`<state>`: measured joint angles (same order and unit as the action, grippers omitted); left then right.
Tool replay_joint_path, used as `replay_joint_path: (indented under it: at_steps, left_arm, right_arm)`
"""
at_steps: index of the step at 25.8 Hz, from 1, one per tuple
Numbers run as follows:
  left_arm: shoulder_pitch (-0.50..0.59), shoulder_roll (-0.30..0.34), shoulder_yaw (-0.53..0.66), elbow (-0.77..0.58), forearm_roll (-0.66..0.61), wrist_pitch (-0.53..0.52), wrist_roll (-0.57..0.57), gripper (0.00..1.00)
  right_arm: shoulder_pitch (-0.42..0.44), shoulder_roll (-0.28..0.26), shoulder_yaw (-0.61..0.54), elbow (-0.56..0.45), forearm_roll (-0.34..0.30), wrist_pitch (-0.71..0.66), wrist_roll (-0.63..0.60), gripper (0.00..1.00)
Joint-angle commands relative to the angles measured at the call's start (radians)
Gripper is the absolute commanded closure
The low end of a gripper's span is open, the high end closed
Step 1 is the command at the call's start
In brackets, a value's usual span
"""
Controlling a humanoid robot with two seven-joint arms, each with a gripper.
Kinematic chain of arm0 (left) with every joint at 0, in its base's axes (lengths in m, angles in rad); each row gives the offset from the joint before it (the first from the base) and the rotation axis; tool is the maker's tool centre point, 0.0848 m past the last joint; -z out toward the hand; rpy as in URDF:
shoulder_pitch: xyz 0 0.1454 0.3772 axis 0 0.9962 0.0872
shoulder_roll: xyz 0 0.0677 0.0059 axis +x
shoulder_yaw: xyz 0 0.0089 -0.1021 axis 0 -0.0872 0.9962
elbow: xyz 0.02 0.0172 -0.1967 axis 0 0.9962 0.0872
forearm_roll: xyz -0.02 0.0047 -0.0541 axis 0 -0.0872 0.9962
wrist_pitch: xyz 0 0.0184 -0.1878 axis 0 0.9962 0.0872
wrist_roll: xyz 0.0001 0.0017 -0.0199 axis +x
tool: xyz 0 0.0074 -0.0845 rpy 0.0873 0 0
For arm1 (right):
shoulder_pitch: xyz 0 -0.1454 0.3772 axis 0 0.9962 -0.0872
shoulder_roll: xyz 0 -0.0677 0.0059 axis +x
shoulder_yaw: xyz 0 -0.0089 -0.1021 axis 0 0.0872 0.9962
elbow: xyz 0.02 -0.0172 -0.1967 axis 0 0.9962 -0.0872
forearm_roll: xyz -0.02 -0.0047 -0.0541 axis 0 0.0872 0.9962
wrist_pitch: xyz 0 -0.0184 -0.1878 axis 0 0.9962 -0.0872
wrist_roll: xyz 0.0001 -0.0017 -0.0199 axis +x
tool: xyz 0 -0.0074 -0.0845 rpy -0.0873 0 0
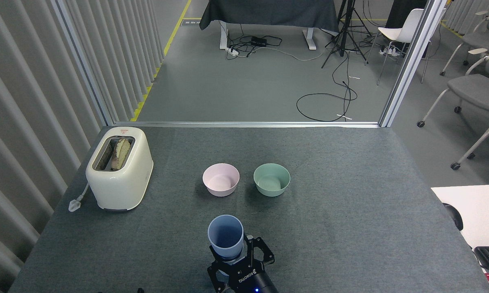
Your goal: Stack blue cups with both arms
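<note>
At the bottom centre of the frame, the right gripper [233, 260] is pinching an upright blue cup [225, 237], below the pink bowl [221, 179].

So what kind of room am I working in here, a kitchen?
Likely a lab or test bay, not a kitchen: the felt-covered table faces a bare floor with loose cables, a tripod and office chairs. The toaster looks like a prop.

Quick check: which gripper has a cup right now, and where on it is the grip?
One gripper, side unclear, holds the blue cup by its lower body near the base.
</note>
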<state>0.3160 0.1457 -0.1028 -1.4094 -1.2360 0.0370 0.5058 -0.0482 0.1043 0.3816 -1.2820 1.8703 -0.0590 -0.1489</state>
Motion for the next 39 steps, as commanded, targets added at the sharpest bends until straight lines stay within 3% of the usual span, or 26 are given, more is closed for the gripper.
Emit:
replay_joint_path:
  at_steps: [1, 10, 12, 16, 21, 27, 33, 39]
  left_arm:
    - [0.0, 0.0, 0.0, 0.0, 0.0, 0.0, 0.0, 0.0]
    - [0.002, 0.002, 0.0, -0.002, 0.0, 0.0, 0.0, 0.0]
    - [0.003, 0.002, 0.0, -0.003, 0.0, 0.0, 0.0, 0.0]
    - [0.003, 0.002, 0.0, -0.005, 0.0, 0.0, 0.0, 0.0]
    - [0.0, 0.0, 0.0, -0.005, 0.0, -0.008, 0.0, 0.0]
    - [-0.012, 0.009, -0.002, -0.005, -0.003, -0.008, 0.0, 0.0]
    - [-0.012, 0.017, -0.002, -0.002, -0.02, -0.006, 0.002, 0.0]
    - [-0.011, 0.014, -0.002, -0.003, -0.089, 0.0, 0.0, 0.0]
  right_arm:
    - [0.001, 0.0, 0.01, -0.016, -0.026, -0.001, -0.009, 0.0]
    - [-0.005, 0.0, -0.012, -0.212, -0.192, -0.03, -0.129, 0.0]
    - [-0.01, -0.002, -0.07, -0.231, -0.227, -0.028, -0.129, 0.0]
    - [0.016, -0.025, -0.256, -0.22, -0.238, -0.035, -0.127, 0.0]
    - [0.203, -0.147, -0.34, -0.201, -0.252, -0.047, -0.135, 0.0]
    - [0.407, -0.161, -0.366, -0.201, -0.29, -0.047, -0.225, 0.0]
    - [0.452, -0.176, -0.397, -0.217, -0.336, -0.047, -0.238, 0.0]
    - [0.452, -0.178, -0.405, -0.232, -0.336, -0.05, -0.236, 0.0]
